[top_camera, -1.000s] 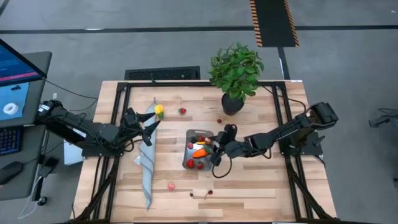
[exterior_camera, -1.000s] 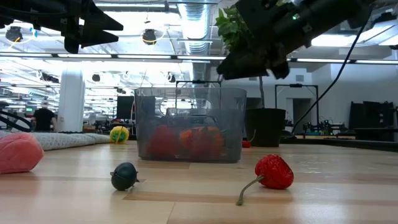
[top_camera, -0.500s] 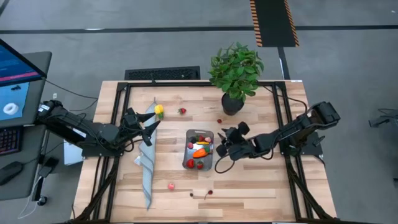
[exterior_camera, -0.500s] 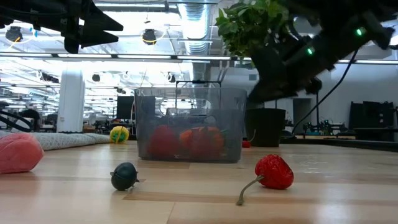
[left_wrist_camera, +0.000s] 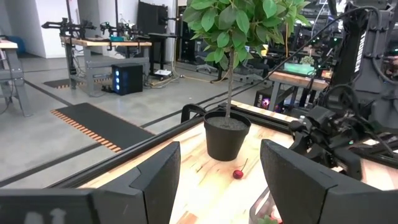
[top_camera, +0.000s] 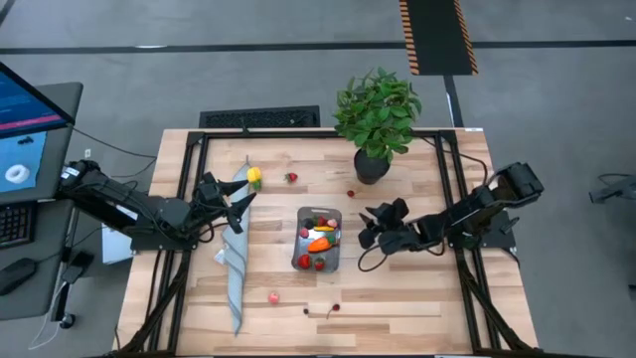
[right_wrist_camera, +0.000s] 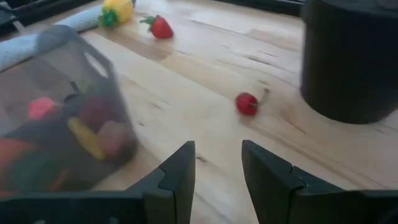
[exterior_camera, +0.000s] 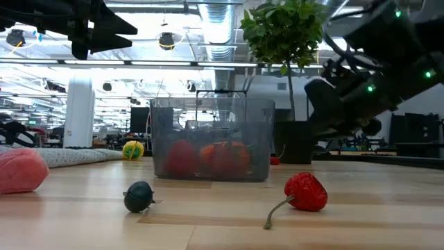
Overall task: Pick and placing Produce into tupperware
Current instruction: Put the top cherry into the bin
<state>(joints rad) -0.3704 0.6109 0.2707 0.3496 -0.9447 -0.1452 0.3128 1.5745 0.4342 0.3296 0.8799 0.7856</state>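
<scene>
The right pincer (top_camera: 370, 227) is seen empty with its jaws apart, just beside the tupperware (top_camera: 319, 239), which is already part-filled mid-counter. A fetch step is judged in hand: the small red berry (right_wrist_camera: 247, 103) near the plant pot (right_wrist_camera: 351, 59) must be straddled next. The left pincer (top_camera: 237, 202) waits, open.

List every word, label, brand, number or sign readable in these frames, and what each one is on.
No text can be read in any view.
Monitor left of the table: blue and white graphics, any lettering too small to read.
Floor mat with orange and black hazard stripes: a marking only, no words.
Tupperware, plant pot, left gripper and right gripper: no labels visible.
</scene>
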